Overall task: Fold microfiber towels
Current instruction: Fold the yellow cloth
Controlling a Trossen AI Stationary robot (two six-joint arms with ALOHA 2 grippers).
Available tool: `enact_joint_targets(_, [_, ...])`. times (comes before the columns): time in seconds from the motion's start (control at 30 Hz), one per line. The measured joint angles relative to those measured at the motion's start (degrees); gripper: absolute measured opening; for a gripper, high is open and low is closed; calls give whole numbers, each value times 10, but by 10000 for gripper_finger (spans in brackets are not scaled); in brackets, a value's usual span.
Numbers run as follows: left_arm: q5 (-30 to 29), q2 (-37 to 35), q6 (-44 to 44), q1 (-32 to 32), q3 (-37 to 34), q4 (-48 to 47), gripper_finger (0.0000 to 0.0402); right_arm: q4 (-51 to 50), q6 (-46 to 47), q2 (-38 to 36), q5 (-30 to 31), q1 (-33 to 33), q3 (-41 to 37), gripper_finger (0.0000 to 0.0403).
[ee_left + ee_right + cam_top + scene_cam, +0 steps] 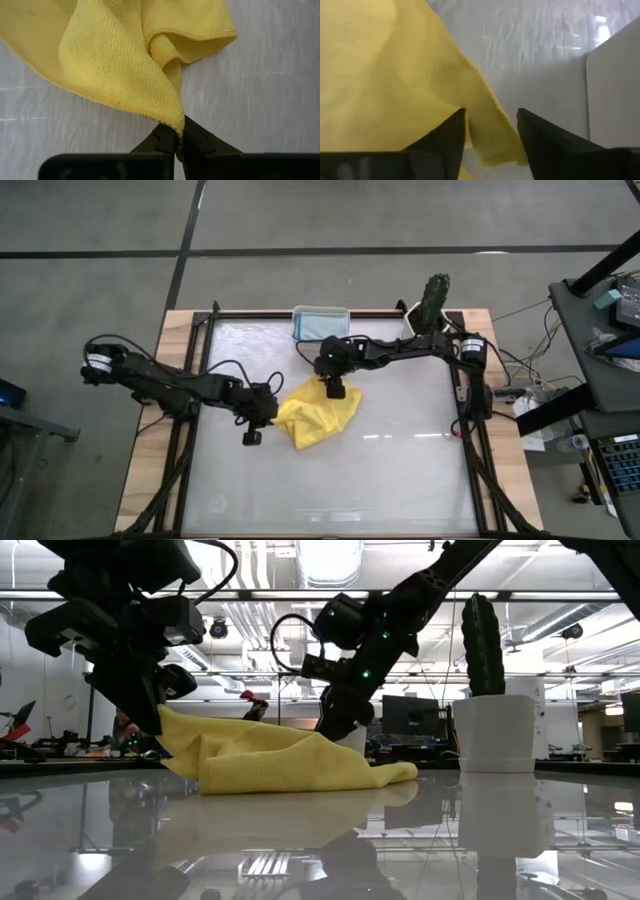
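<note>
A yellow microfiber towel (320, 418) lies crumpled in the middle of the table. Its left corner is raised off the surface, and the rest lies on the table (300, 768). My left gripper (272, 416) is at that left corner and is shut on it. My right gripper (336, 389) hangs over the towel's far edge, slanting down. It is open, with the towel's edge (492, 135) lying in the gap between its two fingers. My left gripper pinches the towel's left corner (176, 129) between its two fingers, right at the corner's tip. It comes slanting down from the table's left. The corner is lifted, and the cloth fans out from it in loose folds down to the table. My right gripper has a finger (445, 140) on each side of the towel's far edge. I cannot tell whether they touch the cloth.
A white tub (321, 310) holding pale blue cloth stands at the far edge, just behind my right gripper. A cactus in a white pot (432, 305) stands at the far right. The near half of the glossy table (330, 490) is bare.
</note>
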Motion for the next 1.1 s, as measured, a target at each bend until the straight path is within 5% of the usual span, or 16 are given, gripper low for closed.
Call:
enact_joint_targets(0.3, [0, 0, -1, 0, 1, -2, 0, -22, -5, -20, -13, 5, 1, 19])
enact_joint_targets(0.7, [-30, -34, 1, 0, 77, -131, 0, -117, 18, -182, -6, 39, 0, 8])
enact_joint_targets(1.1, [-84, -74, 63, 0, 301, -326, 0, -134, 68, -376, -6, 80, 5, 8])
